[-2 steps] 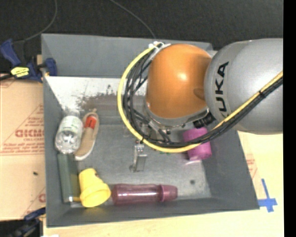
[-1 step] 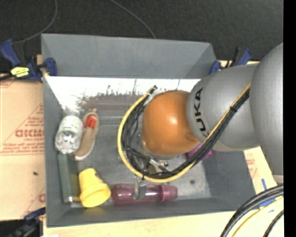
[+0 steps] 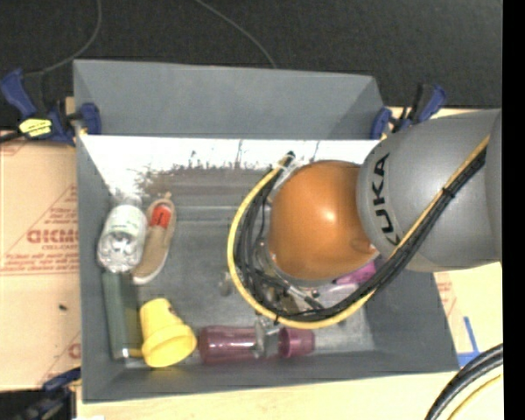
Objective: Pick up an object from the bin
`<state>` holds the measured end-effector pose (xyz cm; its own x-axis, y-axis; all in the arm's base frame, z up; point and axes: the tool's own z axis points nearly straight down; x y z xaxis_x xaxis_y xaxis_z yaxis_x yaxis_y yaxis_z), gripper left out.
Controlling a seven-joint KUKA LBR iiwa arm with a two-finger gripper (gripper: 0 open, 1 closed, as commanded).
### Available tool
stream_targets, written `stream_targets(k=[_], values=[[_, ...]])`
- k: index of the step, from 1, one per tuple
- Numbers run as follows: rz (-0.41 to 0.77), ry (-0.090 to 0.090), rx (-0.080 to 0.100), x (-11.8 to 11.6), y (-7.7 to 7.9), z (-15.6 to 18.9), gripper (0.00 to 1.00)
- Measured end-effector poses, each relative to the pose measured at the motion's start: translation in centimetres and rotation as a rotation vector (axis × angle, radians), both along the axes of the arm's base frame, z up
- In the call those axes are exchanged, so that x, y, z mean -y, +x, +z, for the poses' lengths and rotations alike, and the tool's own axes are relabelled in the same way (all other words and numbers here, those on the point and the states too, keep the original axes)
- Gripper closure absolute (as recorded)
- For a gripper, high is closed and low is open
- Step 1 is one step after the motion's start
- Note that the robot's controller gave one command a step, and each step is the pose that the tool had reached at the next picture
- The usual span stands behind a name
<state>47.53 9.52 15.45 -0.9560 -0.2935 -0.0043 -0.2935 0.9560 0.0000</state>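
The arm [image 3: 437, 199] comes in from three o'clock, its grey bulk lying over the bin's [image 3: 227, 103] right side. The wrist points straight down, and its orange cover [image 3: 319, 217] sits just right of the bin's centre. A loop of yellow and black cables [image 3: 239, 234] curls round the cover on its nine o'clock side.

The claw [image 3: 267, 325] is low at the six o'clock edge of the cover, down near the floor. It stands right at the purple tube [image 3: 227, 346], which lies on its side along the front wall at six o'clock. The claw meets the tube about mid-length, with darker purple showing to either side. It can't be told whether the claw is spread or pressed together, or whether it has the tube pinched, because the wrist and cables hide it.

A yellow cup [image 3: 164, 332] lies tipped over just beside the tube's left end, at seven o'clock. A dark green stick [image 3: 115, 313] runs along the left wall next to it. At nine o'clock a clear bottle [image 3: 122, 234] lies touching a beige scoop [image 3: 156, 248] with something red in it. All four lie well apart from the claw. A bit of pink [image 3: 360, 276] peeks out under the arm at four o'clock.
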Motion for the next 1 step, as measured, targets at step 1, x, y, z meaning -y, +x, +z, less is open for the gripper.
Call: stream_targets(k=[1], values=[[-0.065,0.001,-0.002,-0.77,-0.39,-4.41,0.0]])
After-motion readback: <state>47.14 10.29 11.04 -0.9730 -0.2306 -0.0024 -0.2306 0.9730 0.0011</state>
